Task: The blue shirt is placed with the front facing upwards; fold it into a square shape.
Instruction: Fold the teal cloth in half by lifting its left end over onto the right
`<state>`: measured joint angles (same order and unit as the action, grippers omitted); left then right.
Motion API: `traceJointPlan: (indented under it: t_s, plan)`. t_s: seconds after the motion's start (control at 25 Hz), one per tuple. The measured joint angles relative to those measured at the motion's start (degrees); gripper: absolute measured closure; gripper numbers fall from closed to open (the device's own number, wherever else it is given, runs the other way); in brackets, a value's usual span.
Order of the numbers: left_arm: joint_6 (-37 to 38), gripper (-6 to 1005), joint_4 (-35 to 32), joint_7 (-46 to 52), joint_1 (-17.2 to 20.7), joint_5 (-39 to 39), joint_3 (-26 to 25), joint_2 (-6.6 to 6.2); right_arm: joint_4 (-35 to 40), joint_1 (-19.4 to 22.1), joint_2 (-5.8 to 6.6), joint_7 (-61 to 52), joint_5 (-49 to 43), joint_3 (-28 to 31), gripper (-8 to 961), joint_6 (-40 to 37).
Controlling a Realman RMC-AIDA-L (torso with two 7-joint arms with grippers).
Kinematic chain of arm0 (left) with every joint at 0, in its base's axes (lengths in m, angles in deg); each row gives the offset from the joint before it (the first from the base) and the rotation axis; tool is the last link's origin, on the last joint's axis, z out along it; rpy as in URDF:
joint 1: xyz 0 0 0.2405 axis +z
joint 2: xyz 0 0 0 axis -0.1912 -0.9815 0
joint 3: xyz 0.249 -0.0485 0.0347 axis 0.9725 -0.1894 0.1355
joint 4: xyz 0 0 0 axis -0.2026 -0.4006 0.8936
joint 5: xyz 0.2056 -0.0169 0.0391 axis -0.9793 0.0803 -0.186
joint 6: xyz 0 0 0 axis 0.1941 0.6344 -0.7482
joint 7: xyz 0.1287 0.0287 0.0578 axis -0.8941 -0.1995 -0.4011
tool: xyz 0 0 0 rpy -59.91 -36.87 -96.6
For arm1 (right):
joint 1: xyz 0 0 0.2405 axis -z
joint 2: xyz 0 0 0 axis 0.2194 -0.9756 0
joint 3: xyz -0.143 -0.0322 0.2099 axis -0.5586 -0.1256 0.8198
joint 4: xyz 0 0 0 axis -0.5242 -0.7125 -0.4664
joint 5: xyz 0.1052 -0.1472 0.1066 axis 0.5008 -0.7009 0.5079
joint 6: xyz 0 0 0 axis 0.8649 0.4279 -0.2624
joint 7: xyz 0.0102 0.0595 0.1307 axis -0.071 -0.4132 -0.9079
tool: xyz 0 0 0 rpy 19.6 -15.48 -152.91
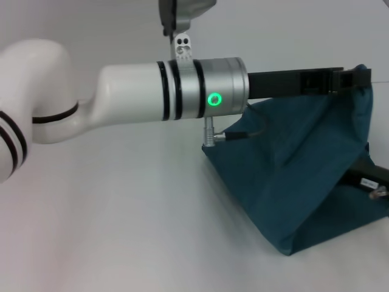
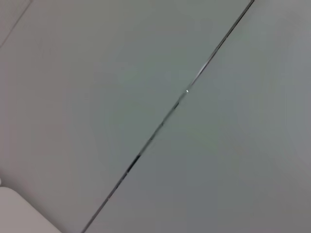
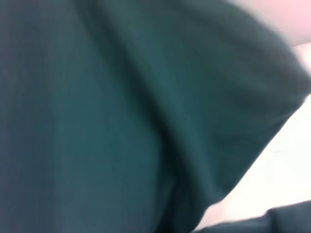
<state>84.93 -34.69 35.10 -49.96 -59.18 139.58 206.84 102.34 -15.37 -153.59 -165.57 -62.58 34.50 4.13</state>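
Note:
The blue shirt (image 1: 298, 176) is a plain teal cloth lying at the right of the white table, with one edge pulled up into a tent shape. My left arm reaches across the head view from the left. Its gripper (image 1: 355, 78) is high at the right, shut on the raised edge of the shirt. A dark part of my right gripper (image 1: 368, 177) pokes out from the shirt's folds at the right edge, mostly hidden. Teal fabric (image 3: 121, 116) fills the right wrist view from close up. No lettering shows on the shirt.
The white table (image 1: 121, 231) stretches to the left and front of the shirt. A grey flat surface with a thin dark seam (image 2: 165, 121) fills most of the left wrist view. A grey camera mounted on my left wrist shows at the top centre.

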Motion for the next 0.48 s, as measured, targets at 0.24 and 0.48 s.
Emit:
traceJointPlan:
  t_s: [0.24,0.48]
  plan:
    - [-5.6,955,0.4,-1.3,0.8,9.8,9.1,0.0,2.3,2.2,0.22,-0.6,2.4,0.0,534,-1.1]
    - [-6.9,953,1.2,-1.8,1.7,12.7,10.9,0.0,5.6,5.4,0.63,-3.3,6.2,0.9,532,-2.0]
